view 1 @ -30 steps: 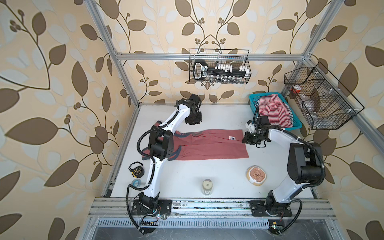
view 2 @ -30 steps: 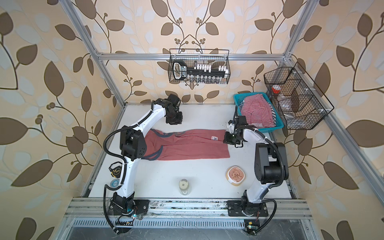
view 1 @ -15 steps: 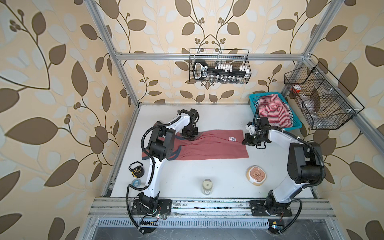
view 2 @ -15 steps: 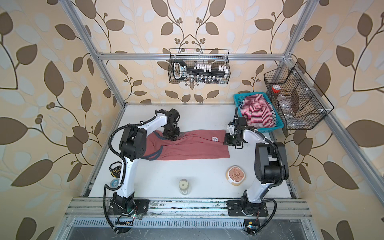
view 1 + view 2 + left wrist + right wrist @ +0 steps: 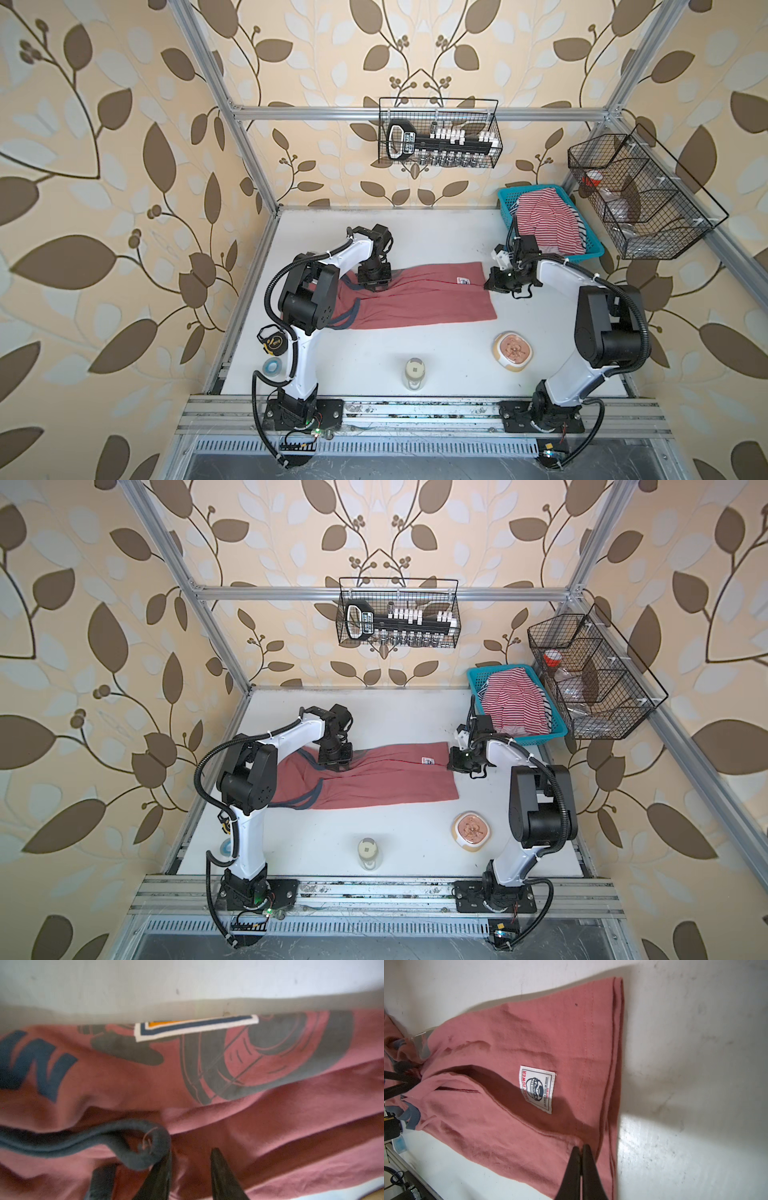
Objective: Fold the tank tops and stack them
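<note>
The brick-red tank top lies stretched left to right on the white table, its dark-trimmed straps at the left. My left gripper rests on its far edge near the straps. In the left wrist view this gripper is open over red cloth, with a curl of dark trim against one finger and the navy print beyond. My right gripper is shut on the middle of the shirt's hem end, near the white label. The striped tank top lies bunched in the blue basket.
Near the table's front stand a small bowl and a jar. A tape measure and a tape roll lie on the table near its front left edge. Wire baskets hang on the back wall and on the right wall.
My left gripper came forward from the back of the table onto the red shirt, bringing its far left edge with it, and its jaws have parted. The right gripper has stayed put.
</note>
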`<action>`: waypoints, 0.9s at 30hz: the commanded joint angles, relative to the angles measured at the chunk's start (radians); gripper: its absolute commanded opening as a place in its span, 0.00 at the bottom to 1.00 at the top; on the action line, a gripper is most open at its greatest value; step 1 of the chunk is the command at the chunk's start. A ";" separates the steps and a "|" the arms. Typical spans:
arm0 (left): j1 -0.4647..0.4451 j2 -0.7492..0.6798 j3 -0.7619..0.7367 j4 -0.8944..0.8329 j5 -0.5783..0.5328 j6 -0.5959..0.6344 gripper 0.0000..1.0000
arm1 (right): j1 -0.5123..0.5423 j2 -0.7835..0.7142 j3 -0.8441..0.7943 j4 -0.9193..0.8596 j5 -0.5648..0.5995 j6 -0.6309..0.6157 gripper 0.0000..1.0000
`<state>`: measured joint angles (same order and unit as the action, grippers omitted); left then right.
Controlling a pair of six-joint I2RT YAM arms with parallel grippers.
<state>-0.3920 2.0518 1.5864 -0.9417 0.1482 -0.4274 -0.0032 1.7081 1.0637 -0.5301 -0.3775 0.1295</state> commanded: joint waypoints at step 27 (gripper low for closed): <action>0.028 0.105 0.285 -0.149 -0.119 0.072 0.43 | 0.004 -0.041 -0.011 -0.120 0.072 -0.035 0.26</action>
<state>-0.3779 2.1094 1.8557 -1.0203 0.0662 -0.3859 -0.0002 1.6993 1.0634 -0.6071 -0.3397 0.1139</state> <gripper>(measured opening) 0.425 0.234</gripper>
